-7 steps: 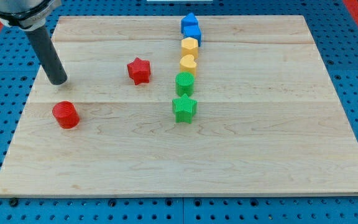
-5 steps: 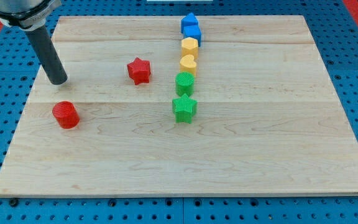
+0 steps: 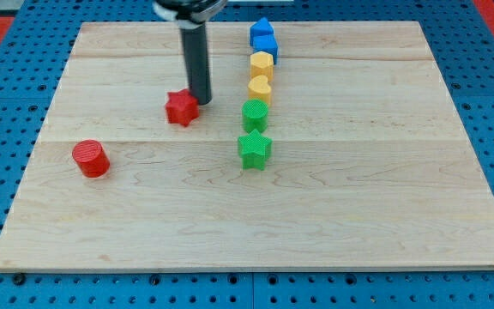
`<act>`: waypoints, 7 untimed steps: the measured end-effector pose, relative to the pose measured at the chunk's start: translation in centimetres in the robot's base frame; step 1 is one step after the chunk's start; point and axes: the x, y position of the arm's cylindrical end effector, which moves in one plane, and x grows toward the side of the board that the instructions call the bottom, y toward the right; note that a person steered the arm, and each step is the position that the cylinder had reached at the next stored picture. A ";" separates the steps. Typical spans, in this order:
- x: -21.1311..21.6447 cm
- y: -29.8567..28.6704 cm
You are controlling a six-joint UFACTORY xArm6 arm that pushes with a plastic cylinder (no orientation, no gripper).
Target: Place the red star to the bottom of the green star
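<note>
My tip (image 3: 201, 102) sits at the upper right edge of the red star (image 3: 181, 109), apparently touching it. The tool is a plain rod with no parts to spread or close, so no grasp state applies.

The red star lies left of the block column, well apart from the green star (image 3: 254, 148), which sits lower and to the view's right.

The column runs up from the green star: a green rounded block (image 3: 255, 114), a yellow heart-like block (image 3: 259, 87), a yellow block (image 3: 262, 64), then two blue blocks (image 3: 264, 39) close together at the top.

A red cylinder (image 3: 90, 159) stands alone toward the view's left on the wooden worktop (image 3: 384, 197).
</note>
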 end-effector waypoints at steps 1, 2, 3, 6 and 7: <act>1.1 -0.8; -1.0 -0.9; -2.0 -1.2; -1.0 -4.6; 2.6 -4.1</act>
